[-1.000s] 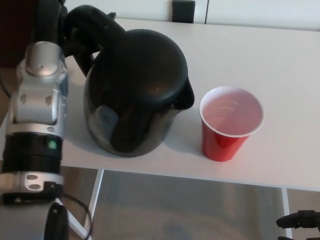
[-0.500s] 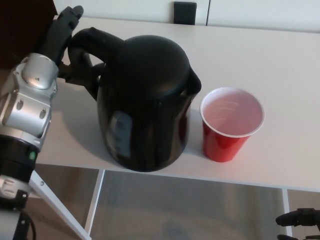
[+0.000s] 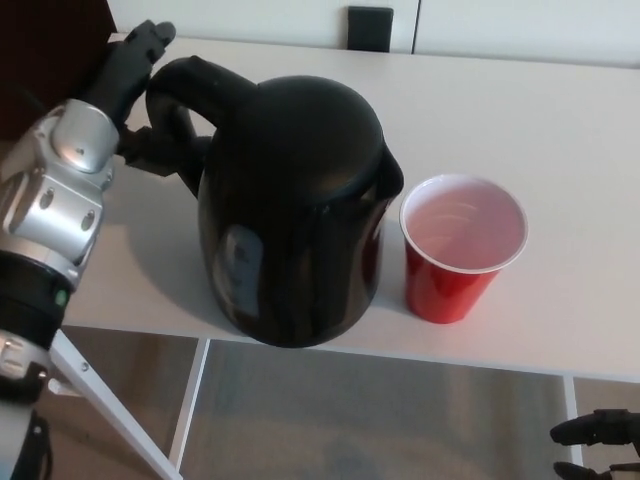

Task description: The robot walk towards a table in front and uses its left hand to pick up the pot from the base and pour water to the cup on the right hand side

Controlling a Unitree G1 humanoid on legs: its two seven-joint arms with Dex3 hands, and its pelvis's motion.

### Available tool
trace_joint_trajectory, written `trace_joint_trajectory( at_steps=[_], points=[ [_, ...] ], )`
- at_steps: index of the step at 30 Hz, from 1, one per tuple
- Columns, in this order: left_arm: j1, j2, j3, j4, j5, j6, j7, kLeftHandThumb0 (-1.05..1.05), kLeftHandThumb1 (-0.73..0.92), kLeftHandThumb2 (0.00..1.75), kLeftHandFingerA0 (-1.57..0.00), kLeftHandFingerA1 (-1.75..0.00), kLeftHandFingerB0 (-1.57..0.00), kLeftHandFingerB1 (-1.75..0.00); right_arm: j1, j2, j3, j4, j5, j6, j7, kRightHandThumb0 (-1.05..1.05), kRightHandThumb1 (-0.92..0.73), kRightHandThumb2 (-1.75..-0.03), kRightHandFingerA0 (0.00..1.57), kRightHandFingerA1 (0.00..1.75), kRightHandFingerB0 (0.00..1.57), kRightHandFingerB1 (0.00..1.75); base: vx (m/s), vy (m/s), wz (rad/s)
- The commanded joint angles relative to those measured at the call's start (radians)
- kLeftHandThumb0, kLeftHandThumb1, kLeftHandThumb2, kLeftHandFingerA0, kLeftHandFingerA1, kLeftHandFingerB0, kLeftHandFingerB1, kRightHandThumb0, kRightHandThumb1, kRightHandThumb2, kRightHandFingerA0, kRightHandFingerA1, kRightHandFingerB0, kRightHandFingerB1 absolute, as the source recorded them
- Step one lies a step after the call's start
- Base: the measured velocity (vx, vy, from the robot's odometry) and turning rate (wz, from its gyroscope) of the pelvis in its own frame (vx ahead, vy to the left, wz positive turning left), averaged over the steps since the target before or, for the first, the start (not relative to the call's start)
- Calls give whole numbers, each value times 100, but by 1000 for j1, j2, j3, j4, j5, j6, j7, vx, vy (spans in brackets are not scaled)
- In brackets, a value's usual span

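Note:
The black pot (image 3: 295, 215) stands upright on the white table (image 3: 560, 110), its spout turned toward the red cup (image 3: 455, 275). That cup has a white inside and stands just right of the pot, a small gap apart. My left hand (image 3: 135, 100) is at the pot's handle (image 3: 190, 90), open: one finger (image 3: 135, 55) points away at a slant, toward the back right, past the handle's outer side, and another black part touches the handle lower down. Only a black bit of my right hand (image 3: 598, 432) shows, at the bottom right corner, below the table edge. No base shows.
A small black block (image 3: 370, 22) sits at the table's far edge. The near table edge runs just below the pot and cup. A white table leg (image 3: 190, 400) and the floor lie below. A dark surface fills the top left corner.
The pot has gone from leaning toward the cup, with my left hand wrapped on its handle, to standing upright. My left hand's finger has straightened off the handle. The cup stayed put.

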Motion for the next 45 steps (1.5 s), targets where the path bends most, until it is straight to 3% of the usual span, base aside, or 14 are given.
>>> trace_joint_trajectory(
  at_steps=[1,2,3,6,13,14,15,26,35,36,39,40,44,45],
  points=[
    [-10,104,29,-8,-23,14,-157,-69,40,79,-7,-29,0,-6,-18,-23,-12,2,9,19,15,-62,-46,-53,95,61,67,56,0,0,0],
    [-10,116,37,-17,-31,16,-171,-69,40,79,-7,-29,0,-6,-19,-23,-12,4,8,20,15,-62,-46,-53,95,61,67,56,0,0,0],
    [-6,137,52,-37,-42,29,-192,-73,48,55,-4,-27,0,-9,-22,-21,-12,10,7,21,13,-63,-46,-53,96,61,69,56,0,0,0],
    [10,197,89,-66,-68,20,-250,-68,39,73,-4,-15,0,-3,-24,-20,-11,20,4,17,10,-62,-46,-54,96,60,69,56,0,0,0],
    [57,304,139,-88,-109,-25,-370,-67,40,77,0,-8,0,-4,-23,-17,-11,23,1,21,1,-61,-44,-55,98,62,69,57,0,0,0],
    [68,312,146,-96,-113,-10,-379,-67,46,55,0,-12,0,-4,-25,-16,-12,24,2,28,2,-60,-45,-55,96,61,70,57,0,0,0],
    [75,318,149,-98,-115,-8,-383,-66,40,76,0,-7,0,-4,-25,-15,-13,24,4,30,2,-60,-45,-55,95,62,70,58,0,0,0],
    [262,378,310,-140,-239,-103,-449,-71,42,78,0,-4,0,0,-15,-13,-16,17,4,20,5,-60,-44,-56,94,63,67,58,0,0,0],
    [947,125,750,-183,-367,-285,-204,-40,34,71,0,-28,0,-22,137,-9,-12,44,-6,-28,-29,-60,-44,-56,95,63,68,57,0,0,0],
    [1034,90,755,-118,-336,-320,-145,-50,40,76,-1,-31,0,-24,166,-2,-19,56,-1,-38,-43,-61,-32,-87,86,74,60,66,0,0,0],
    [1110,56,758,-66,-306,-345,-104,-48,41,77,0,-33,0,-27,209,7,-30,67,8,-47,-59,-61,-33,-87,85,74,60,67,0,0,0],
    [1133,40,762,-29,-307,-356,-97,-44,56,60,-5,-25,-5,-22,230,11,-36,72,13,-54,-65,-63,-45,-60,87,65,65,59,0,0,0],
    [1163,-2,745,171,-299,-423,-89,-46,58,67,-8,-27,-5,-20,265,26,-76,87,43,-76,-88,-62,-42,-65,85,72,65,63,0,0,0],
    [1158,-9,719,223,-281,-429,-92,-42,61,60,-9,-28,-5,-21,270,24,-75,89,36,-81,-105,-68,-35,-90,83,79,57,66,0,0,0]
  ],
)
